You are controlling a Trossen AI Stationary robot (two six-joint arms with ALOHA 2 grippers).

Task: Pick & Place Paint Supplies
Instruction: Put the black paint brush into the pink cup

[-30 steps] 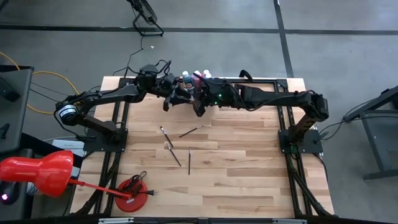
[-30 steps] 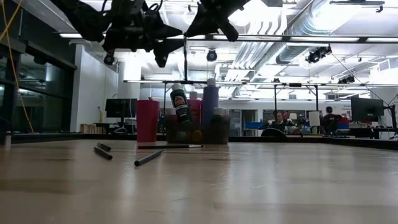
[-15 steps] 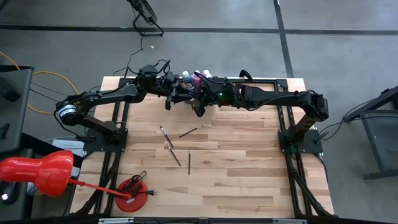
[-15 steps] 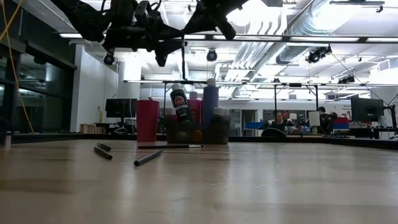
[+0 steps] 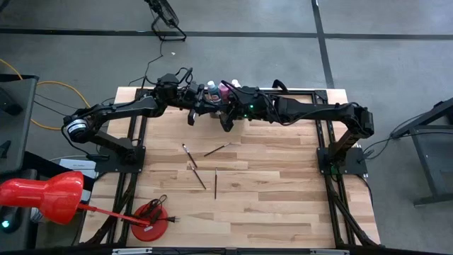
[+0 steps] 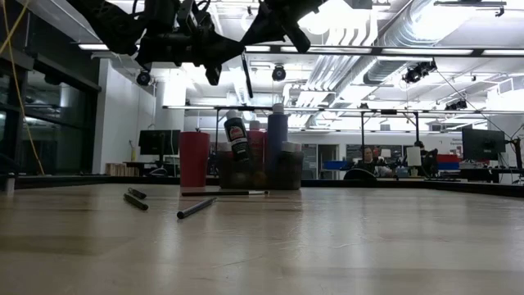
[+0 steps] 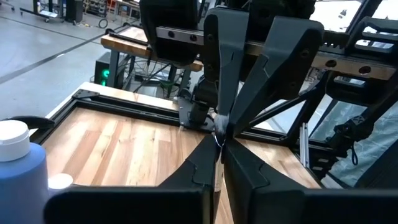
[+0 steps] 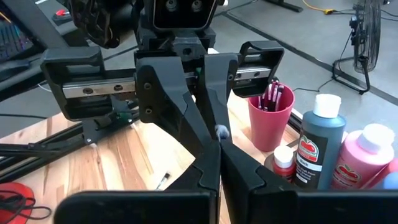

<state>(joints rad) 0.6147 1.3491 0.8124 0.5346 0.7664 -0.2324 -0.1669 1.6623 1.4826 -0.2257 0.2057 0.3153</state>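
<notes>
Both grippers, left [image 5: 200, 112] and right [image 5: 225, 120], fingers clenched on one brush [image 6: 246, 75] (above bottles [image 6: 237, 141], cup [image 6: 194, 159]).

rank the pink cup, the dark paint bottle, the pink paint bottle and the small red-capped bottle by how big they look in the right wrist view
1. dark paint bottle
2. pink cup and pink paint bottle: look about alike, and the bottle is cut off by the picture's edge, so no ranking
3. small red-capped bottle
</notes>
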